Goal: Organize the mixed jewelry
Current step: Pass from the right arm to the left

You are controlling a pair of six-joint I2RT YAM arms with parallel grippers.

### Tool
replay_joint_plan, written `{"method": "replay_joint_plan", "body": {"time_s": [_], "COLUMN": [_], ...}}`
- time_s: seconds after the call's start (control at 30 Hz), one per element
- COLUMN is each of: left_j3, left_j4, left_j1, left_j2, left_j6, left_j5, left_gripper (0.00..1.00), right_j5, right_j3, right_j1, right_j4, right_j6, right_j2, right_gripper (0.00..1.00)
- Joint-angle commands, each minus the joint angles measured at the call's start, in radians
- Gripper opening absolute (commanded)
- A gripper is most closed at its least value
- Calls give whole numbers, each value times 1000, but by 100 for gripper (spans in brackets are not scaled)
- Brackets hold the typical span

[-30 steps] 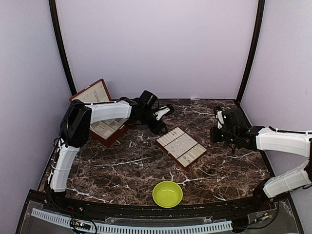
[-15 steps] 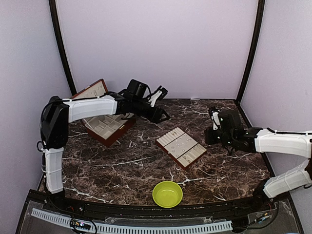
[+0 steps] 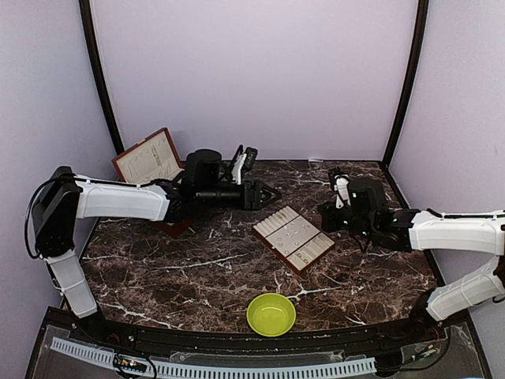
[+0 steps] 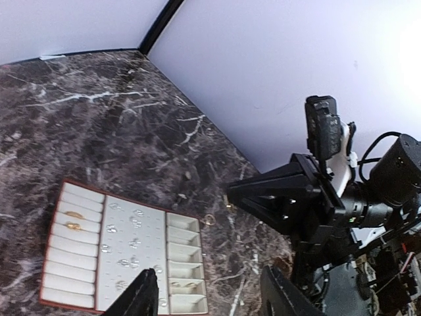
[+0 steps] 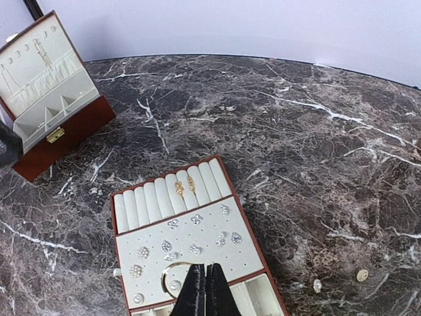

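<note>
Two hands, one tray, one box, one bowl, entered in turn.

Right hand point(image 5: 202, 276): fully closed, tips pressed together, raised above the table off the right side of the tray point(image 5: 141, 205). Thin hoop point(image 5: 172, 266) hanging in the air, one end running up to the closed tips; pinched, not merely touched. Position probably deliberate, wire that fine calling for a tip-to-tip pinch.

Left hand point(image 3: 267, 193): fingers parted, nothing between them, raised over the surface point(image 5: 296, 151) between box point(image 5: 46, 99) and tray. Likely held off to leave the tray to the other arm.

Mixed jewelry, location:
- gold pair point(image 5: 184, 186) slotted in the tray's roll rows
- small pale studs point(image 5: 191, 234) spread over the flat middle panel
- two loose pieces point(image 5: 317, 286) off the tray on bare surface, near its corner

Sorting judged partly done, loose pieces outstanding.

Box: lid up, cream lining exposed — apparently ready to receive.

Bowl point(image 3: 271, 313): green, at the near edge; contents, if any, too small to tell.
</note>
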Motion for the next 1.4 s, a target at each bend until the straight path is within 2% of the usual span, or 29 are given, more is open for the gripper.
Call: {"method": "replay_joint_plan", "body": {"time_s": [0.0, 0.37, 0.8, 1.17, 1.37], "left_j3": [-16, 94, 163, 187, 187], "left_j4": [202, 155, 102, 89, 107], "left_j1": [-38, -59, -79, -87, -88], "left_j2": [23, 147, 206, 240, 250], "left_j6": [-155, -165, -169, -180, -190], "left_j5": [41, 137, 158, 164, 172], "left_gripper": [56, 54, 50, 26, 18], "right_j5": [2, -69, -9, 5, 11], "right_j3": [31, -12, 14, 17, 24], "right_j1": [26, 63, 104, 118, 123], "right_j4": [89, 165, 172, 173, 165], "right_j6": [-5, -90, -153, -160, -161], "right_j2": [15, -24, 12, 15, 28], "right_gripper": [0, 0, 0, 0, 0]}}
